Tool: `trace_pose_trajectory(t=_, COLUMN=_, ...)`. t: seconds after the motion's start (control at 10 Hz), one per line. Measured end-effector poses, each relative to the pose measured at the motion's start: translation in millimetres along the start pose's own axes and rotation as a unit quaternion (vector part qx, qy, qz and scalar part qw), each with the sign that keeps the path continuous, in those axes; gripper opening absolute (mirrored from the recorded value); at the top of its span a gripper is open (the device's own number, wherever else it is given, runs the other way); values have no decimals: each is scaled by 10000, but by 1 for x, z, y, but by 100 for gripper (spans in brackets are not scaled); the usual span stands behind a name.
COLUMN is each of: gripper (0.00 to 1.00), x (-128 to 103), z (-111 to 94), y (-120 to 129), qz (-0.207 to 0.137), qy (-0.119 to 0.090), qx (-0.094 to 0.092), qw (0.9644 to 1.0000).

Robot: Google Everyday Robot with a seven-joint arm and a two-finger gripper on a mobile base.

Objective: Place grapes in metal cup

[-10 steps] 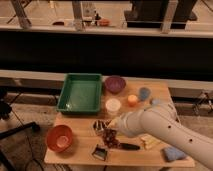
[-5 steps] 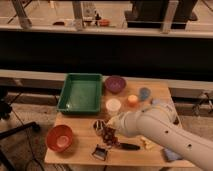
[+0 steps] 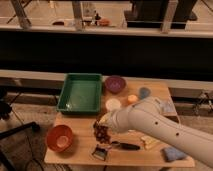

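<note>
Right at the end effector [image 3: 104, 123], the grapes [image 3: 102, 134], near the metal cup [image 3: 100, 152]; grasp state unclear.

- The end effector [image 3: 102, 128] hangs over the front middle of the surface [image 3: 75, 156], right at the grapes [image 3: 103, 135].
- The metal cup [image 3: 100, 152] stands just in front of it, by the surface's front edge.
- A handled tool [image 3: 126, 146] lies in front and to the right, beside the metal cup.
- The near bowl [image 3: 59, 138] sits to the left.
- The tray [image 3: 80, 92] lies behind and to the left.
- The close cup [image 3: 113, 104] stands just behind, with the far bowl [image 3: 115, 84] beyond it.
- The corner cup [image 3: 144, 92] stands behind and to the right.
- A cloth [image 3: 172, 154] lies well apart to the right, at the front.
</note>
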Motion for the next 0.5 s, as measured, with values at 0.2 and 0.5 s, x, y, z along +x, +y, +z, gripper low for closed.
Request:
trace_pose_trajectory(t=0.2, gripper=1, x=1, z=10, y=-8, qz=-121, qy=-121, qx=19, qw=9999)
trace_pose_trajectory(t=0.5, gripper=1, x=7, z=18, y=-13, qz=-232, qy=-168, qx=72, qw=9996)
